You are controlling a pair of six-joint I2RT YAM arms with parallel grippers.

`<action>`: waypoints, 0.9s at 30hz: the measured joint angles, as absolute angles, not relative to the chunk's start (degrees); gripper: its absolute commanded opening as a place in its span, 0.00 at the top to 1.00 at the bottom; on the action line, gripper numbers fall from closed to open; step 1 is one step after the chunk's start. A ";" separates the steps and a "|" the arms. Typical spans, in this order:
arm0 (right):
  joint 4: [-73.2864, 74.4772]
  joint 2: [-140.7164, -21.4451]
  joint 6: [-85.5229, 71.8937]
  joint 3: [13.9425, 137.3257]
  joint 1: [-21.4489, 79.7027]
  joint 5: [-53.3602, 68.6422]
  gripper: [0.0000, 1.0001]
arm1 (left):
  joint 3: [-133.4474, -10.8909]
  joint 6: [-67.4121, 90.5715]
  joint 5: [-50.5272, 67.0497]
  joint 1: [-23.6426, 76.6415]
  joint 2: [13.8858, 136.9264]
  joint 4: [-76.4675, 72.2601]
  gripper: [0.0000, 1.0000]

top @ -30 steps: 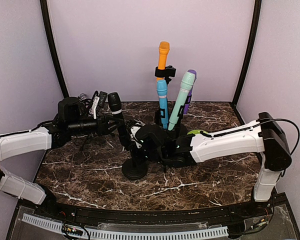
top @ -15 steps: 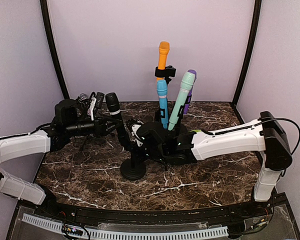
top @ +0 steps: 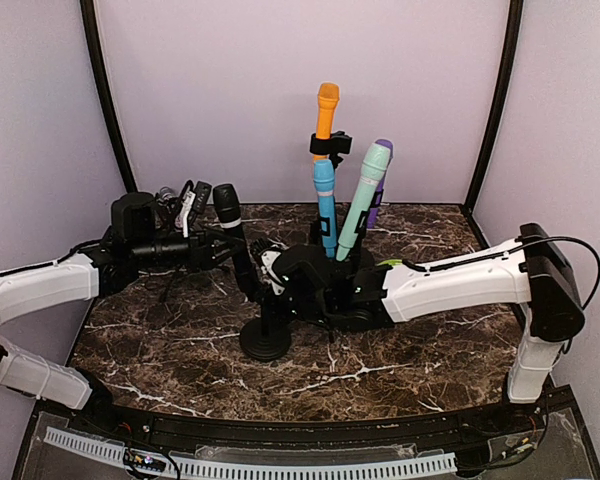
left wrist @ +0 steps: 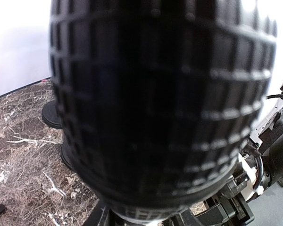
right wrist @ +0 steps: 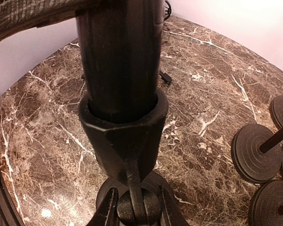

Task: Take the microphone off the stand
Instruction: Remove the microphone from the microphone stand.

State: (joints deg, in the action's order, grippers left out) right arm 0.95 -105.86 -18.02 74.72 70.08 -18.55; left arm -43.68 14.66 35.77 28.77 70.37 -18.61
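A black microphone leans up and left in the clip of a short black stand at the table's middle. My left gripper is shut on the microphone's handle below its head. In the left wrist view the mesh head fills the frame and hides the fingers. My right gripper is shut on the stand's joint under the clip. In the right wrist view the microphone body sits in the clip, and my right gripper grips the knob just below.
Behind stand several more microphones in stands: orange, blue, teal, purple. Their round bases lie to the right of my right gripper. Cables and small clips lie at the back left.
The microphone's head swung slightly left and came back. The stand's base has crept a little to the left. Both grips are unchanged.
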 measured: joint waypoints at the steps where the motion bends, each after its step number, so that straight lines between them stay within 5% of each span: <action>1: 0.97 -105.86 -17.82 74.72 70.19 -18.85 1.00 | -44.14 14.55 35.75 28.80 70.39 -17.63 1.00; 21: 1.72 -106.28 -18.52 75.24 71.09 -21.63 1.00 | -42.02 15.79 36.29 28.82 70.91 -22.61 1.00; 27: 4.49 -106.28 -19.11 76.23 71.16 -23.97 1.00 | -41.78 18.33 37.45 28.82 74.56 -28.34 0.74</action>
State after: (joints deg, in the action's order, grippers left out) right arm 4.49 -106.28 -19.11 76.23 71.16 -23.97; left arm -41.78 18.33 37.45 28.82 74.56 -28.34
